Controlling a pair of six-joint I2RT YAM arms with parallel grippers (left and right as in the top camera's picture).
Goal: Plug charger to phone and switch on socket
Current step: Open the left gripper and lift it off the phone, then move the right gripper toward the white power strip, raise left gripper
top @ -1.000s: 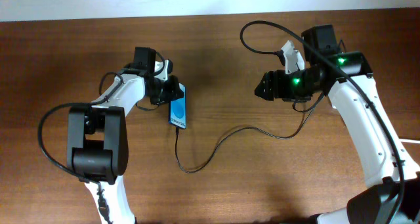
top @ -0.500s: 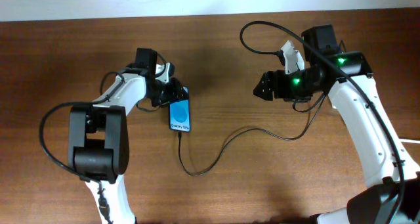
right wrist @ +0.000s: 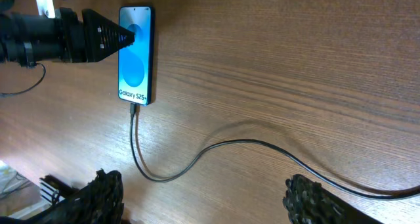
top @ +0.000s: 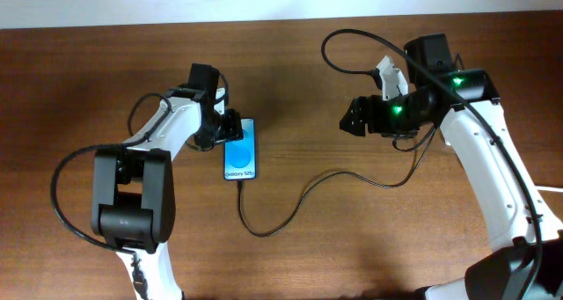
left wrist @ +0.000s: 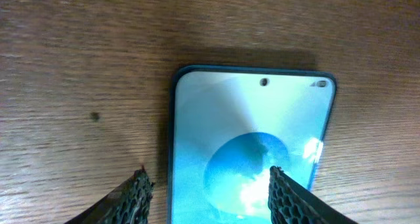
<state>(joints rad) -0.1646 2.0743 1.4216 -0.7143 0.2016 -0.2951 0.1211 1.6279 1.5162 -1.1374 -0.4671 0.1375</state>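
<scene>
Brown wood-grain table (top: 290, 54) fills every view, bare apart from the two arms and the things of the task. The phone (top: 241, 160) is laid flat and face up left of centre, its blue screen lit and its bottom edge turned toward the robot.

Compared with a second ago it has been shifted a little nearer the robot and straightened from a slight slant to almost square. The left arm reaches in from its left side.

The left gripper (left wrist: 209, 179) is seen at the phone's top end with its fingers parted to a middling gap. One tip is off the left edge over the wood and the other is above the screen, so nothing appears to be clamped.

The charger (right wrist: 243, 142) is met at the phone's bottom edge by its small plug. From there it is run in a loop across the table toward the right arm, and its curve has been redrawn slightly by the phone's shift. The plugging step is therefore judged done and the phone set down.

The right gripper (right wrist: 202, 184) is held well apart from the phone, above the cable, spread wide and empty, and is unchanged from the earlier pictures. No socket can be made out in any view, so the switching is judged to remain.
</scene>
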